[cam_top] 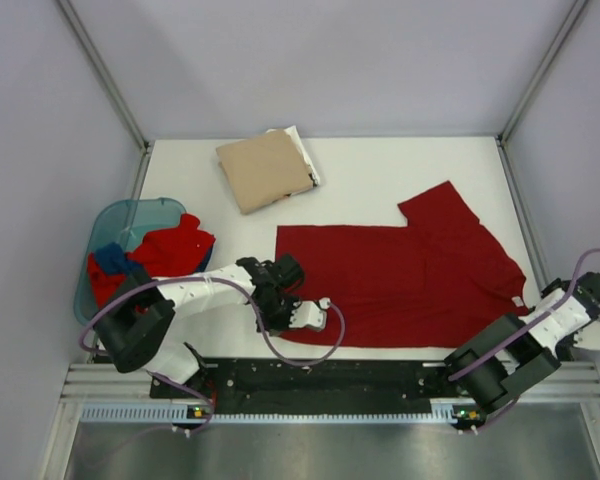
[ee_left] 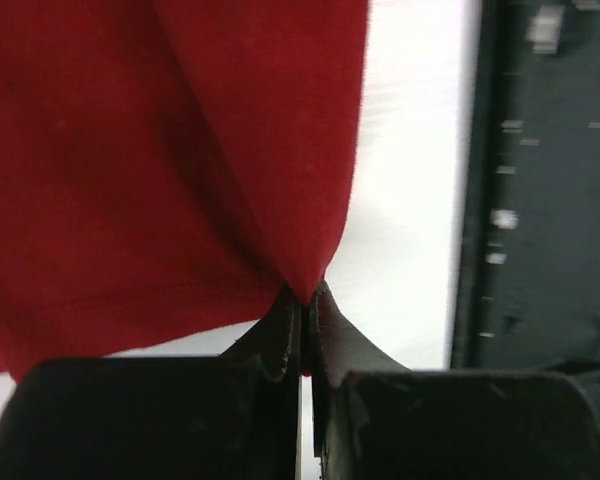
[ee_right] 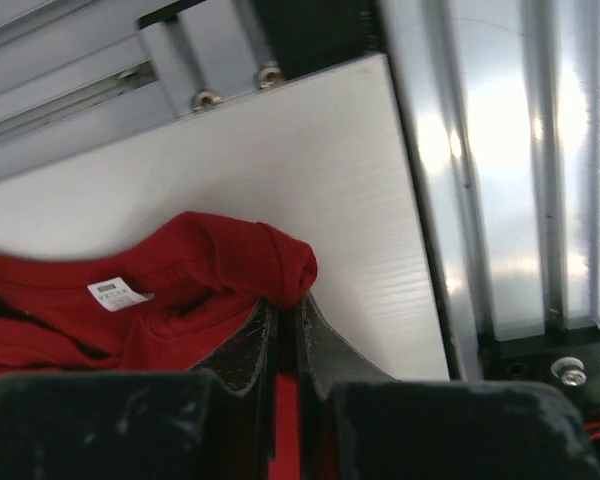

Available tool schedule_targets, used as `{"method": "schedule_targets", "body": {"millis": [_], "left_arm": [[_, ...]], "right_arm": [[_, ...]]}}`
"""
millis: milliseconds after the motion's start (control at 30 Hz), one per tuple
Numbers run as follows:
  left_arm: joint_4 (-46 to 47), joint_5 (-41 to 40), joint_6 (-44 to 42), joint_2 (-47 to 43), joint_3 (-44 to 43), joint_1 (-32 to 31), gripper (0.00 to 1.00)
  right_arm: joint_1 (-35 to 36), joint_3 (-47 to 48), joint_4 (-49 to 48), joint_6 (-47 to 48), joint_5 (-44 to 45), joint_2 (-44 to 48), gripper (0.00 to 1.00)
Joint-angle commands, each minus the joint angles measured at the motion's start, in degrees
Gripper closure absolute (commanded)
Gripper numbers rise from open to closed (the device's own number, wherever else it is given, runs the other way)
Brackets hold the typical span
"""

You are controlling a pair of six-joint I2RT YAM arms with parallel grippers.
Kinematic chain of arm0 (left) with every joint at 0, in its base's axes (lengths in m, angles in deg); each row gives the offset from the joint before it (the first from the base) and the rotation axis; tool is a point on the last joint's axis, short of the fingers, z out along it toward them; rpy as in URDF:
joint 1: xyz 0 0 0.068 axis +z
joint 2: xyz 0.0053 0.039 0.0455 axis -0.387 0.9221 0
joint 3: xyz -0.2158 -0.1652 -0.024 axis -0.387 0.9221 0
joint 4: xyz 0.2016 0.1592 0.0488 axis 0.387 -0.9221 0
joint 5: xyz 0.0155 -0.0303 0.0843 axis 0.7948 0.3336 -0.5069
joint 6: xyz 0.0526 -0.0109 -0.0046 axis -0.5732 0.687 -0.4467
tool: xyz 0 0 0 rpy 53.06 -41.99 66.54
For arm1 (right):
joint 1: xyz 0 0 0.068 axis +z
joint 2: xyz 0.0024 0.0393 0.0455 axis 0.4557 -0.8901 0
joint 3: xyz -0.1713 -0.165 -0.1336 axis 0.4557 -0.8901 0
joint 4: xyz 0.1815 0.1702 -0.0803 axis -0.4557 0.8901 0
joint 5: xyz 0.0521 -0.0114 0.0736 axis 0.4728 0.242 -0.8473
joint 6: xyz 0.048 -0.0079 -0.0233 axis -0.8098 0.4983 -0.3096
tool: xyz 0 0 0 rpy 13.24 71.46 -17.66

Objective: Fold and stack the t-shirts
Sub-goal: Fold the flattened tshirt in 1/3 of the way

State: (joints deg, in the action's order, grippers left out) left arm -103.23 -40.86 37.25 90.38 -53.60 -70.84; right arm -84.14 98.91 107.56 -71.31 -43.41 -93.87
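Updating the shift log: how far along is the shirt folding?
Done: a tan shirt lies folded on a white one. In hand: the left tool and right tool pinch the spread dark red shirt's edges. Left: a red shirt and blue shirt heaped in the teal tub.

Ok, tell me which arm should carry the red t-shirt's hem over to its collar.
Left, probably. The left gripper is shut on the dark red t-shirt's near hem corner; the right gripper pinches the collar end by the label, suited to anchoring.
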Motion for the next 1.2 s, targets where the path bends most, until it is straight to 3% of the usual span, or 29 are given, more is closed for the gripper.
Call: {"method": "schedule_targets", "body": {"millis": [0, 67, 133, 167, 233, 267, 300, 367, 400, 433, 500, 533, 633, 767, 867, 967, 1033, 1167], "left_arm": [[-10.06, 10.97, -2.25, -2.20, 0.96, -3.51, 1.00], [-11.30, 12.38, -2.25, -2.55, 0.78, -4.74, 1.00], [-11.48, 12.74, -1.64, -2.72, 0.69, -5.27, 1.00], [-11.39, 12.48, -1.20, -2.99, 0.43, -5.28, 0.91], [-10.69, 9.85, 0.38, -3.16, -0.71, -5.19, 0.57], [-10.77, 7.93, 1.25, -2.99, -2.28, -4.84, 0.33], [-11.04, 6.08, 2.05, -2.81, -3.86, -3.79, 0.24], [-12.35, 4.05, 2.49, -2.11, -8.95, 0.24, 0.16], [-12.97, 3.95, 3.02, -1.50, -12.28, 2.70, 0.06], [-13.76, 5.00, 3.28, -0.80, -15.88, 6.20, 0.06], [-14.46, 6.49, 4.86, 1.66, -22.74, 11.92, 0.06], [-14.21, 5.98, 5.91, 3.50, -26.52, 14.21, 0.06], [-11.57, 1.77, 7.85, 8.51, -32.08, 18.01, 0.10], [-10.60, -0.70, 7.68, 16.41, -38.67, 21.08, 0.31], [-9.81, -1.93, 8.03, 21.87, -43.59, 22.58, 0.39], [-9.11, -3.34, 9.08, 27.06, -47.90, 23.02, 0.37], [-9.37, -4.04, 9.52, 29.70, -50.36, 23.11, 0.32], [-8.49, -4.49, 9.52, 32.43, -51.34, 23.99, 0.27]], "right_arm": [[-3.16, -2.17, 3.07, -6.39, 6.46, 2.55, 1.00], [-3.52, -2.00, 3.69, -7.01, 7.51, 2.29, 1.00], [-3.61, -1.30, 3.95, -7.10, 7.78, 1.68, 0.93], [-3.61, -0.68, 3.95, -6.41, 7.78, 1.24, 0.87], [-3.52, 1.68, 3.78, -3.43, 7.08, 0.53, 0.71], [-3.52, 2.65, 3.60, -1.67, 5.69, 0.18, 0.63], [-3.09, 3.62, 3.17, -0.61, 4.19, 0.09, 0.58], [-0.81, 4.68, 2.38, 0.36, 1.55, 0.44, 0.51], [1.12, 5.21, 2.11, 0.46, 1.28, 0.97, 0.49], [2.96, 5.82, 2.11, 0.80, 1.45, 1.41, 0.45], [6.74, 7.57, 2.20, 1.77, 2.33, 2.55, 0.26], [9.02, 8.80, 2.20, 2.73, 3.38, 3.25, 0.02], [16.05, 13.55, 1.94, 5.37, 5.24, 4.92, 0.01], [26.95, 18.04, -6.48, 14.23, -0.81, 5.63, 0.02], [34.78, 21.02, -15.71, 21.35, -9.86, 1.26, 0.14], [39.97, 31.71, -15.31, 27.86, -9.54, -13.13, 0.22], [43.13, 44.18, -10.48, 32.07, -8.66, -23.85, 0.25], [48.15, 64.31, -0.73, 37.45, -5.77, -45.29, 0.26]]}}
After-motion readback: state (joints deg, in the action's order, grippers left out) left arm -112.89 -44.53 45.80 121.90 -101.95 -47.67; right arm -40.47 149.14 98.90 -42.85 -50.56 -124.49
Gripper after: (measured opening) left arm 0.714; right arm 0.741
